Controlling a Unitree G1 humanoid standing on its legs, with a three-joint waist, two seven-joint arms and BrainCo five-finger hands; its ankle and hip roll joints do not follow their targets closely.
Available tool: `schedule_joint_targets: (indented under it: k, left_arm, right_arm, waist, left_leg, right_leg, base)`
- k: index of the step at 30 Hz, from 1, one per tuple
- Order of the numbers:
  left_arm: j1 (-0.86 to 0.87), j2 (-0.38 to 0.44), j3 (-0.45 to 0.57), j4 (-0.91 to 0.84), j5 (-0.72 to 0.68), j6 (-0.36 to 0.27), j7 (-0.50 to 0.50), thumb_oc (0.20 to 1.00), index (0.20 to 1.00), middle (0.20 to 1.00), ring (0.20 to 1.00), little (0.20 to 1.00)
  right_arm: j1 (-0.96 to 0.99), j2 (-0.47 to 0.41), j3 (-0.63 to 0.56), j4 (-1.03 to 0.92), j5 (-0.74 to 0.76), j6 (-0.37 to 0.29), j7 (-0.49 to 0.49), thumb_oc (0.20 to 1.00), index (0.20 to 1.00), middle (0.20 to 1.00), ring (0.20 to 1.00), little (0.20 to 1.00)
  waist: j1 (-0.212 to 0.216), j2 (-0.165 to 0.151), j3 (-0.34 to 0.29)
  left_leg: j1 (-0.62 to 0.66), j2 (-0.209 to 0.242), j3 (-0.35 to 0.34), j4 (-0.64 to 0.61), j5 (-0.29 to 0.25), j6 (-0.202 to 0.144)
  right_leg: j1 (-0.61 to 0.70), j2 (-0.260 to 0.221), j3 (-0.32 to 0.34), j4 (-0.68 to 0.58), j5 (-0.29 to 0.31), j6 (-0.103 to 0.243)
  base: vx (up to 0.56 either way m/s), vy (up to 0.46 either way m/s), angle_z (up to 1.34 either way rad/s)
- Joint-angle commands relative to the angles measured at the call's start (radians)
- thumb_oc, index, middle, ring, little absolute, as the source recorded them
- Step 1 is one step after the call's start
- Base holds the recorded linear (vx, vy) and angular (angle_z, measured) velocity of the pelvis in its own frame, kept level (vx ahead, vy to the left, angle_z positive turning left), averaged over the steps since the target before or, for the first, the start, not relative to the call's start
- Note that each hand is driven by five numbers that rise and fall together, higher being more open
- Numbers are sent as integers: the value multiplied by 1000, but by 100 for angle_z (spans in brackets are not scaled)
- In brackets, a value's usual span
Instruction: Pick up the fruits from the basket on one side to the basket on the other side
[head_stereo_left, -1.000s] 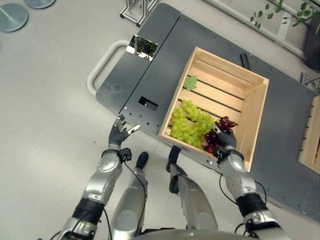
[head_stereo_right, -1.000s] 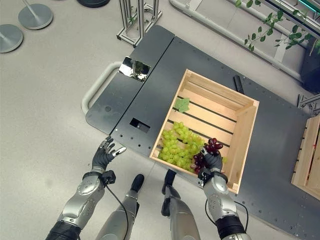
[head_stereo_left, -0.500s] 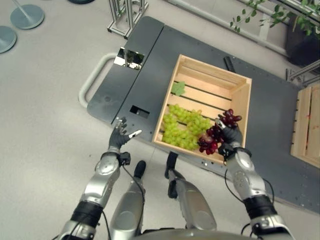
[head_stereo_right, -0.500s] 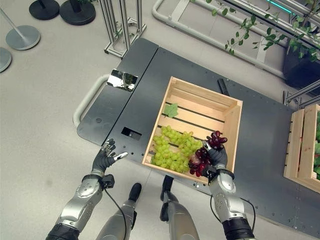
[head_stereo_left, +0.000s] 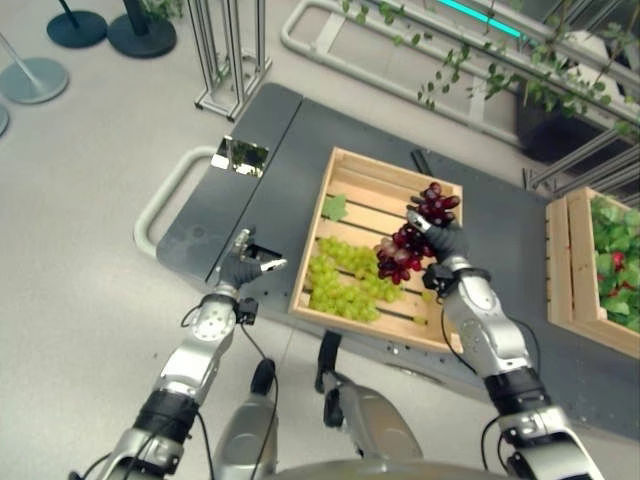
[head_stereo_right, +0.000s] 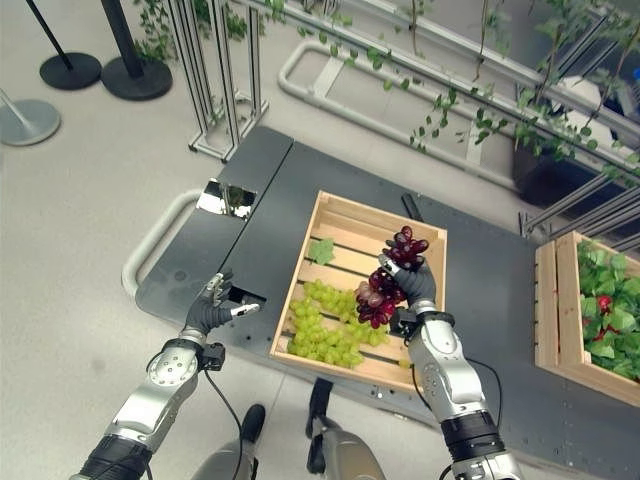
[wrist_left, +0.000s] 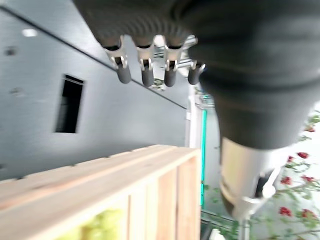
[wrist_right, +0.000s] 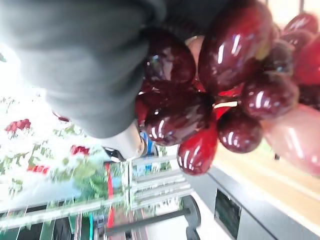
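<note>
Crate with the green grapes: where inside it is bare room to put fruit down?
In the crate, the far slats around the green leaf are bare. The near half is crowded by green grapes. The right hand holds red grapes over the middle.

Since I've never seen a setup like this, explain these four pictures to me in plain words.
This is a humanoid robot with two arms. Two pictures look down from cameras in its head; the other two come from cameras on its wrists. Before it lies a dark grey platform bearing a wooden crate with green grapes and a leaf inside. The right hand is curled round a bunch of red grapes, held above the crate; its wrist picture shows them up close. The left hand hangs open beside the crate. A second crate with greenery stands on the right.
</note>
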Motion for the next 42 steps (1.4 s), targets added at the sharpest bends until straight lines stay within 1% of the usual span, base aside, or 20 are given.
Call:
schedule_joint_targets:
  k: [1,3,7,13,18,23,34,42]
  left_arm:
    - [23,-29,-39,-5,55,-22,-31,1000,1000,1000,1000,1000]
    - [22,-33,-51,2,58,-21,-29,1000,1000,1000,1000,1000]
    - [6,-63,-104,37,63,-8,-24,1000,1000,1000,1000,1000]
    - [-38,-75,-162,63,82,-5,-18,1000,1000,1000,1000,1000]
    - [-52,-78,-174,68,70,-8,-12,1000,1000,1000,1000,1000]
    - [-64,-92,-201,109,61,-5,-14,1000,1000,1000,1000,1000]
    - [-87,-127,-243,211,-40,9,-51,1000,1000,1000,1000,1000]
    - [-137,-146,-283,219,-116,8,-67,1000,1000,1000,1000,1000]
  right_arm:
    - [-27,-6,32,-43,-36,-29,22,200,200,200,200,200]
    - [-26,1,42,-34,-38,-26,22,200,200,200,200,200]
    - [-30,50,109,-5,-49,-11,26,200,200,200,200,200]
    - [-40,85,173,15,-72,0,29,200,200,200,200,200]
    - [-47,104,208,14,-67,0,35,200,200,200,200,200]
    - [-64,135,259,31,-56,6,45,200,200,200,200,200]
    - [-135,177,337,88,-45,24,67,200,200,200,200,200]
    - [-238,221,386,231,-30,39,73,200,200,200,200,200]
  waist:
    - [-26,32,-146]
    - [-27,33,-154]
    - [-32,38,-192]
    - [-39,43,-226]
    - [-39,46,-239]
    - [-38,48,-248]
    - [-36,53,-264]
    - [-20,53,-272]
  left_leg:
    - [26,-24,-23,-122,-11,27]
    - [27,-23,-21,-121,-13,27]
    - [43,-18,-13,-123,-18,26]
    - [62,-13,-3,-126,-25,24]
    - [72,-10,4,-125,-29,23]
    - [85,-10,8,-124,-35,23]
    - [105,-9,15,-122,-46,26]
    - [116,-15,15,-113,-57,29]
  right_leg:
    - [-26,-91,-9,43,-50,138]
    - [-21,-91,-8,41,-50,138]
    - [-4,-87,-4,38,-57,138]
    - [20,-81,0,27,-59,140]
    - [29,-78,6,25,-59,139]
    - [41,-76,15,26,-60,140]
    - [56,-75,26,23,-62,139]
    - [69,-77,28,22,-66,138]
  base:
    - [54,12,-9]
    - [28,12,-7]
    - [25,13,-1]
    - [26,13,-9]
    - [16,13,-4]
    - [0,0,0]
    - [3,2,-1]
    - [0,0,0]
